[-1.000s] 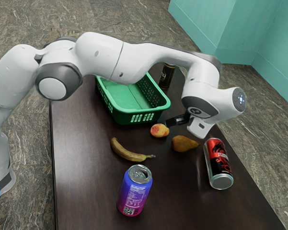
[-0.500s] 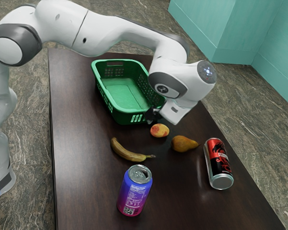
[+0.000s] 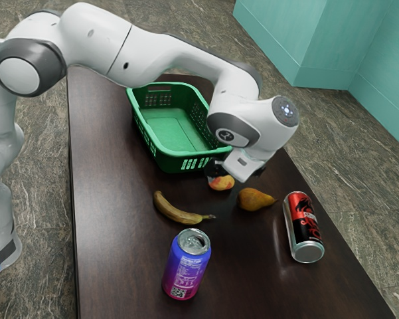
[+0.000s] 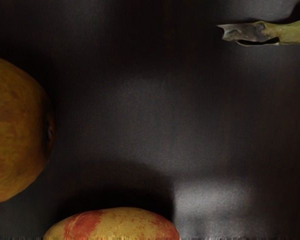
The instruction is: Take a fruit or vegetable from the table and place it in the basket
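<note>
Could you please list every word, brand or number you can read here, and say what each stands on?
I can read none with certainty.
Blue and purple can: white print and a square code, too small to read.
Red and black can: label lettering, too small to read.
Robot arm: a round mark near its wrist, too small to make out.

So the round yellow-skinned fruit (image 3: 222, 185) is sporting red blotches, the cylindrical blue-to-magenta metal can (image 3: 180, 262) is showing white print, and the rectangular green plastic basket (image 3: 171, 162) is rocking one colour.
</note>
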Controlling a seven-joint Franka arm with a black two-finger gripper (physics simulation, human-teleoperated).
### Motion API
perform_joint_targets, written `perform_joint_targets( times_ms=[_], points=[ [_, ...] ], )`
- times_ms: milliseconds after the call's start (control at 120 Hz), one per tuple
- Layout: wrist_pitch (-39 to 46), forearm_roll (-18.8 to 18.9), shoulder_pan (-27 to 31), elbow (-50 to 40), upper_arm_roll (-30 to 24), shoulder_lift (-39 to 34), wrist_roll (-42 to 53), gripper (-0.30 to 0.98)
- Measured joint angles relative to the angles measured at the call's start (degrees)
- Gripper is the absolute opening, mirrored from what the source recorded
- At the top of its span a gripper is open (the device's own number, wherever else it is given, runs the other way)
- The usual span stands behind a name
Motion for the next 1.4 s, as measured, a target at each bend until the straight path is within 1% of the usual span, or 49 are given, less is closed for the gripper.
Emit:
perform_joint_targets(
  times_ms=[292,975,1400],
  points=[
    [2.0,0.0,0.1,-0.8,3.2,0.9,1.0,0.69],
    [4.8,-0.1,0.4,-2.2,4.5,3.2,2.1,0.69],
    [5.4,-0.3,0.3,-2.9,5.6,3.4,2.3,0.69]
  ],
)
